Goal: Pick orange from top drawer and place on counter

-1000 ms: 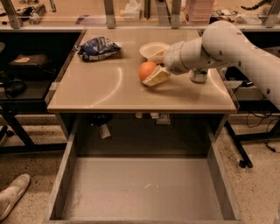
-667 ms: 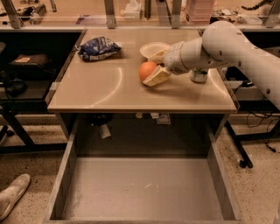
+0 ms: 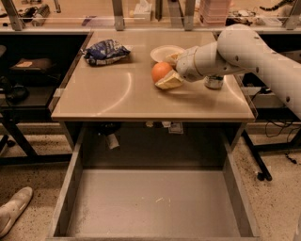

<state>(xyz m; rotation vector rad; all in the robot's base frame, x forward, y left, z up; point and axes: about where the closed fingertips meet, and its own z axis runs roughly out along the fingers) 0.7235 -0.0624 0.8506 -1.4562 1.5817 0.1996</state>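
Note:
The orange [image 3: 160, 70] sits near the middle of the counter [image 3: 113, 96], on or just above its surface. My gripper [image 3: 164, 71] reaches in from the right, and its pale fingers [image 3: 169, 81] are spread wide open at the orange. The top drawer [image 3: 155, 207] is pulled fully open below the counter's front edge, and its grey floor is bare.
A white bowl [image 3: 165, 50] stands just behind the orange. A blue chip bag [image 3: 105, 51] lies at the counter's back left. A small can [image 3: 214, 83] stands under my arm at the right. A cluttered shelf [image 3: 141, 12] runs behind. A white shoe [image 3: 14, 210] lies on the floor at the left.

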